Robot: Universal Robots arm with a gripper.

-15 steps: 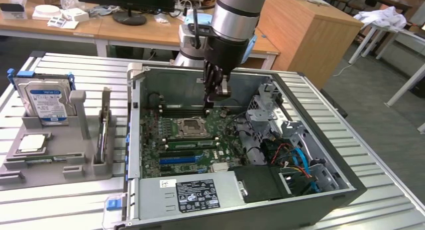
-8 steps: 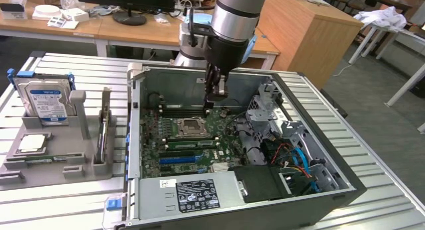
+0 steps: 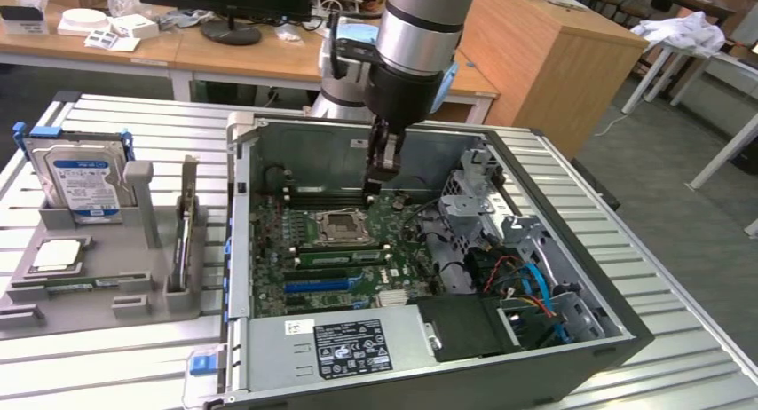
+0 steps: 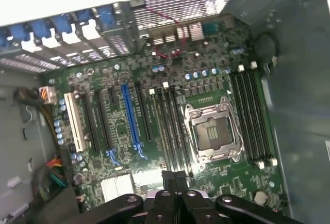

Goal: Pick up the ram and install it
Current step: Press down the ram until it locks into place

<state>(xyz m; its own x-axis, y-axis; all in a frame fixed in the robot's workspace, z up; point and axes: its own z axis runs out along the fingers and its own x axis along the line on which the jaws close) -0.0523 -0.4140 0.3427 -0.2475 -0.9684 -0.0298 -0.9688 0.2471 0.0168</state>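
Observation:
My gripper hangs inside the open computer case, over the far side of the motherboard beside the processor socket. In the wrist view its black fingers are pressed together with nothing visible between them, above the long black memory slots beside the socket. More memory slots run along the socket's other side. A narrow green stick, which looks like the ram, lies flat on the grey holder tray at the exterior view's left, far from the gripper.
The tray also holds a silver hard drive standing upright and a square silver processor chip. The case walls, drive cage and cable bundle hem in the motherboard. Blue and white expansion slots lie beside the memory slots.

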